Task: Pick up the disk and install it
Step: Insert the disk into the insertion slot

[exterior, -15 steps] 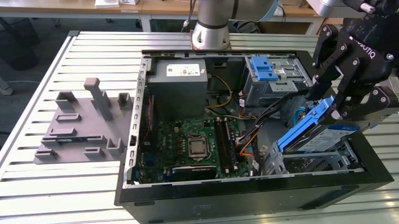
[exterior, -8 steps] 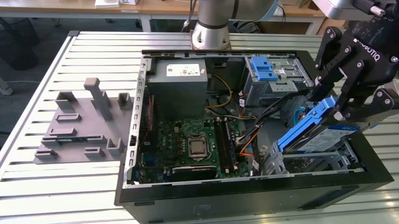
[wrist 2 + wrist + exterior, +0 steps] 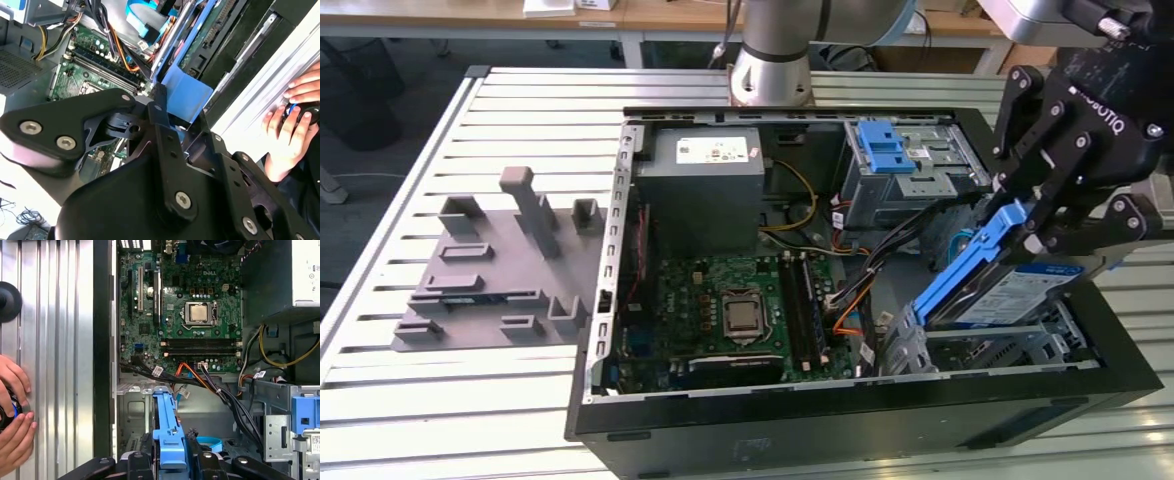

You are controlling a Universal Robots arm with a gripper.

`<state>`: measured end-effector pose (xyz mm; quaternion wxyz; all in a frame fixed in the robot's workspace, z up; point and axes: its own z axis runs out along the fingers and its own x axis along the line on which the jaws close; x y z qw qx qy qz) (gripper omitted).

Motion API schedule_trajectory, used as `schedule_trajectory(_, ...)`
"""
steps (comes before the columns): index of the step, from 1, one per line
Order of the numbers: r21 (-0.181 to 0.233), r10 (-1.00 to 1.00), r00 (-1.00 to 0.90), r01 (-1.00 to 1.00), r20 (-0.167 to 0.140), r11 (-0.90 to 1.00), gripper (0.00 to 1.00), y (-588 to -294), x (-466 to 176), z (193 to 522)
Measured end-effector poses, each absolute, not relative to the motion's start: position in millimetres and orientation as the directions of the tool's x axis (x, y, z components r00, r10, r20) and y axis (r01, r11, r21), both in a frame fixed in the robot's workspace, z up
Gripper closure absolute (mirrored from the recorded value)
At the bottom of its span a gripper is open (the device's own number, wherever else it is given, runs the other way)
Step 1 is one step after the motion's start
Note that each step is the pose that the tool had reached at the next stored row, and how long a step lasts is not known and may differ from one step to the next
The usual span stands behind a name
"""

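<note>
The disk (image 3: 1017, 292) is a silver drive with a blue-and-white label and blue rails. It hangs tilted, one end dipping into the metal drive cage (image 3: 987, 348) at the case's front corner on the exterior view's right. My black gripper (image 3: 1027, 232) is shut on its raised end, fingers pressing the blue rail. In the first wrist view the blue rail (image 3: 167, 426) runs out from between the fingers (image 3: 137, 462) toward the cage floor. The second wrist view shows the blue carrier (image 3: 189, 95) just beyond the gripper (image 3: 160, 107).
The open computer case (image 3: 854, 410) holds a motherboard (image 3: 734, 300), a grey power supply (image 3: 707, 185), loose cables (image 3: 854, 290) and an upper cage with a blue bracket (image 3: 887, 145). A grey fixture plate (image 3: 494, 270) lies beside it. A person's hands (image 3: 12, 410) rest on the table.
</note>
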<state>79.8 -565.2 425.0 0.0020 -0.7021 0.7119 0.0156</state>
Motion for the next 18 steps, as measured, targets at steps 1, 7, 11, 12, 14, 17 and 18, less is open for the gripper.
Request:
schedule_trajectory(1,0.018,-1.000,-0.014,-1.000,-0.025,0.014,0.63,-565.3,77.1,425.1)
schedule_trajectory(7,0.016,-1.000,-0.014,-1.000,-0.025,0.014,0.63,-565.7,71.5,424.0)
schedule_trajectory(11,0.016,-1.000,-0.014,-1.000,-0.025,0.014,0.63,-566.8,69.7,422.6)
schedule_trajectory(12,0.016,-1.000,-0.014,-1.000,-0.025,0.014,0.63,-567.1,69.3,422.4)
schedule_trajectory(14,0.016,-1.000,-0.014,-1.000,-0.025,0.014,0.63,-567.7,68.4,422.3)
schedule_trajectory(17,0.016,-1.000,-0.014,-1.000,-0.025,0.014,0.63,-568.0,67.8,422.1)
schedule_trajectory(18,0.016,-1.000,-0.014,-1.000,-0.025,0.014,0.63,-568.0,67.8,422.0)
